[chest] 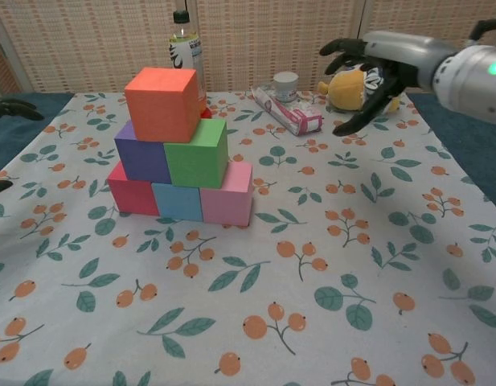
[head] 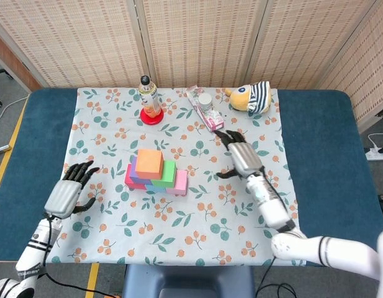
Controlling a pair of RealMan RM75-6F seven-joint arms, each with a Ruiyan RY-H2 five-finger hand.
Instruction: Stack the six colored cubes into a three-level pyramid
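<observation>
A three-level pyramid of cubes stands mid-table. A red cube, a light blue cube and a pink cube form the bottom row. On them sit a purple cube and a green cube. An orange cube tops the stack. My left hand hovers open, well left of the stack; only its fingertips show in the chest view. My right hand is open, well right of the stack, holding nothing.
A drink bottle stands on a red coaster behind the stack. A pink packet with a small white jar lies at the back centre. A plush toy sits at the back right. The floral cloth covers the table.
</observation>
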